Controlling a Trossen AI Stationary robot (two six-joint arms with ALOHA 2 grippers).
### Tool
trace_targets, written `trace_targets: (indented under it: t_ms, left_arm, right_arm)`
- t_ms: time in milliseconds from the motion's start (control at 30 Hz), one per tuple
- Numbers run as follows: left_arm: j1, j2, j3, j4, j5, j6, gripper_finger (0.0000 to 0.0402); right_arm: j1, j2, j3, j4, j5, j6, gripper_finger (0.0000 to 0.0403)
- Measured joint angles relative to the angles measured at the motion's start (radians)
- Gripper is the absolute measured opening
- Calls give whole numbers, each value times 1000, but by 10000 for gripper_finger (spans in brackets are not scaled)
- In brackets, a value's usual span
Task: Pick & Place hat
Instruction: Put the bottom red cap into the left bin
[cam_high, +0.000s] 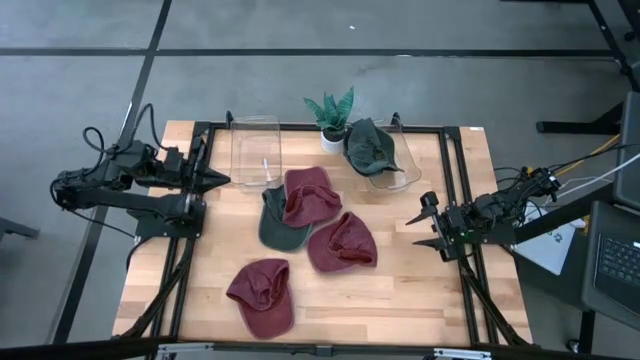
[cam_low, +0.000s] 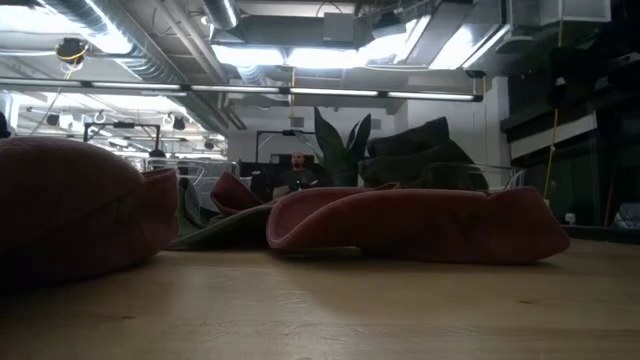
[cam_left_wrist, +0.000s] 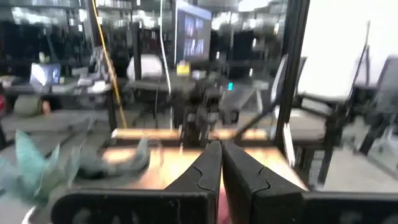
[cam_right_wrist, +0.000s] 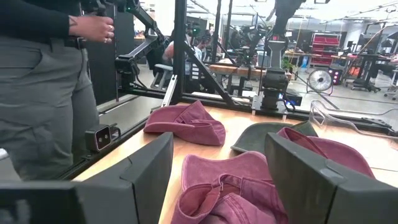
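Three maroon hats lie on the wooden table: one mid-table (cam_high: 308, 195), one to its right (cam_high: 342, 242), one near the front edge (cam_high: 262, 296). The mid-table one overlaps a dark green hat (cam_high: 274, 222). Another dark green hat (cam_high: 370, 146) sits in a clear bin (cam_high: 398, 170) at the far right. My left gripper (cam_high: 222, 181) is shut and empty at the table's left side, pointing level toward the hats. My right gripper (cam_high: 425, 222) stands open at the right side, and the right-hand maroon hat (cam_right_wrist: 230, 186) lies just ahead of its fingers.
A second clear bin (cam_high: 256, 150) stands empty at the far left of the hats. A small potted plant (cam_high: 331, 112) is at the far edge between the bins. Black frame rails run along both sides. A person (cam_right_wrist: 43, 81) stands beside the table's near edge.
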Motion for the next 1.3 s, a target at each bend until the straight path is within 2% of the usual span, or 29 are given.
trace_targets:
  t_ms: [200,333,433,500,600,767,867,1000,1300]
  left_arm:
    - [1,26,0,40,196,23,13]
    - [3,74,0,39,318,-23,11]
    - [3,121,0,61,353,-80,10]
    - [3,154,0,97,321,-141,12]
    - [4,210,0,156,195,-265,13]
    - [31,305,0,181,-83,-654,11]
    - [58,352,0,176,-197,-870,13]
    - [84,402,0,192,-249,-1013,12]
    - [94,467,0,218,-266,-1030,12]
  right_arm:
    - [0,0,0,0,0,0,252]
    - [0,0,0,0,0,0,252]
    - [0,0,0,0,0,0,252]
    - [0,0,0,0,0,0,252]
    - [0,0,0,0,0,0,252]
    - [0,0,0,0,0,0,252]
    - [0,0,0,0,0,0,252]
    - [0,0,0,0,0,0,252]
    - [0,0,0,0,0,0,252]
